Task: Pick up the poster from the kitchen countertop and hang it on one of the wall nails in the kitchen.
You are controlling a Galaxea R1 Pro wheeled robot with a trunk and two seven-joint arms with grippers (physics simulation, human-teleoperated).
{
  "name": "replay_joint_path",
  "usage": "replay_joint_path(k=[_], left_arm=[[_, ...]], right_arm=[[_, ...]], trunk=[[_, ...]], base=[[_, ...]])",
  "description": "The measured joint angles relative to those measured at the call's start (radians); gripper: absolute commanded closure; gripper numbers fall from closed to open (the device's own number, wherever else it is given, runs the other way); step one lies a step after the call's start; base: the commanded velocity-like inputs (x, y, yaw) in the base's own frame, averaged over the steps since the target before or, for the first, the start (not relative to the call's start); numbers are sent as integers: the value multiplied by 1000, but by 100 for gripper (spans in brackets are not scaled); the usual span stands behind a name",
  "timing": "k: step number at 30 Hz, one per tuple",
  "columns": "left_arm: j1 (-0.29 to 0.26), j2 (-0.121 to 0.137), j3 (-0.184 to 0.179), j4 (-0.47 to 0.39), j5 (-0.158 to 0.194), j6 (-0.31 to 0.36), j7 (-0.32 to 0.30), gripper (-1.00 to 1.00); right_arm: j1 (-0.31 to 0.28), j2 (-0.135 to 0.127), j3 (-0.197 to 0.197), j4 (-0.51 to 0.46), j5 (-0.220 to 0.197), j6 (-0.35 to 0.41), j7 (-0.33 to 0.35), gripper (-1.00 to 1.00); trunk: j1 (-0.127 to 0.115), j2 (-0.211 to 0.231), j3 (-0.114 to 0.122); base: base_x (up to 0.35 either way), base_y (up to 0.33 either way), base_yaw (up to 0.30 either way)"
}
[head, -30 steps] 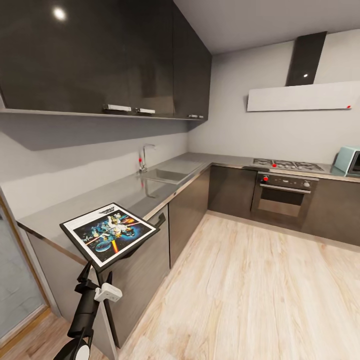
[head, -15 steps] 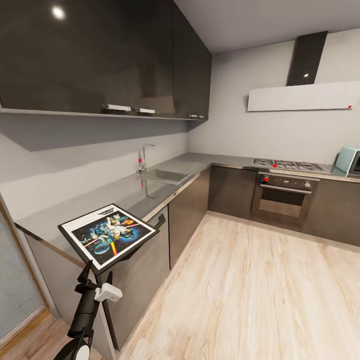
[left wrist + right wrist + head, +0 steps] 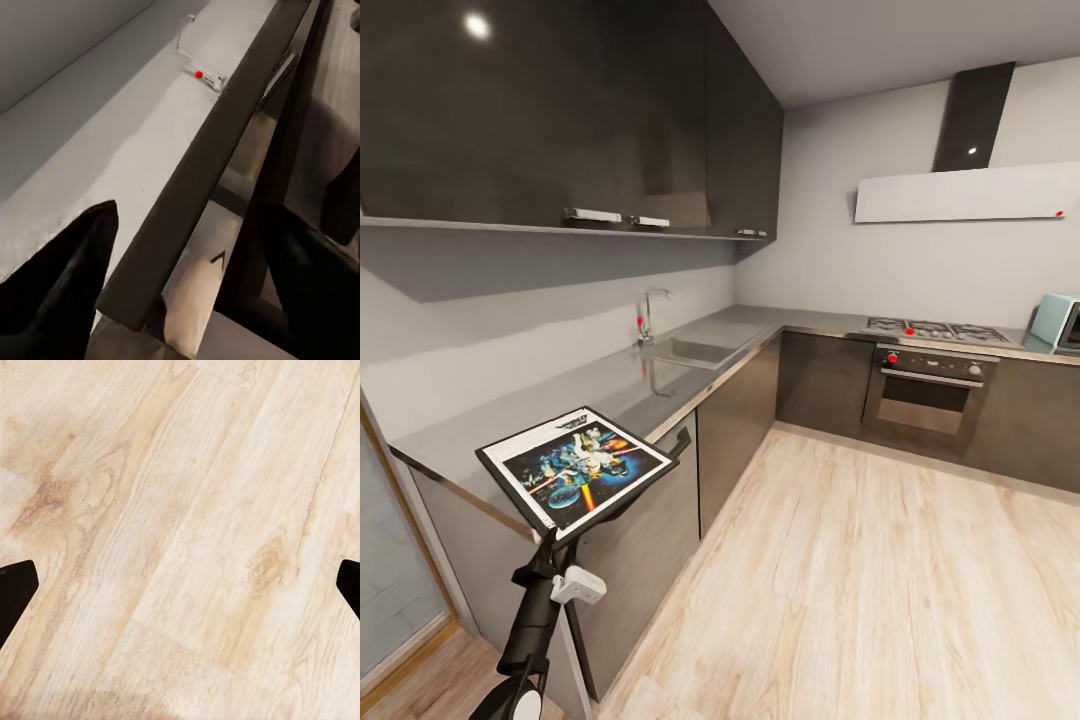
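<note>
Head view overlooks kitchen countertop (image 3: 610, 385); left wrist perhaps shares it.

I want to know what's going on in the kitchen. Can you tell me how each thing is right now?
poster: resting at countertop's edge, face up.
left gripper: shut on poster's edge.
right gripper: open, over wooden floor.
oven: door closed.
upper cabinets: doors closed.
tap: no water running.
</note>
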Motion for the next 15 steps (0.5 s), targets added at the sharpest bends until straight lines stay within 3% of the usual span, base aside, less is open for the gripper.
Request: replay_joint_path(k=[15], left_arm=[[0,0,0,-12,2,-1,3,100]], right_arm=[[0,0,0,0,0,0,0,-100]], trunk=[[0,0,0]], base=[[0,0,0]])
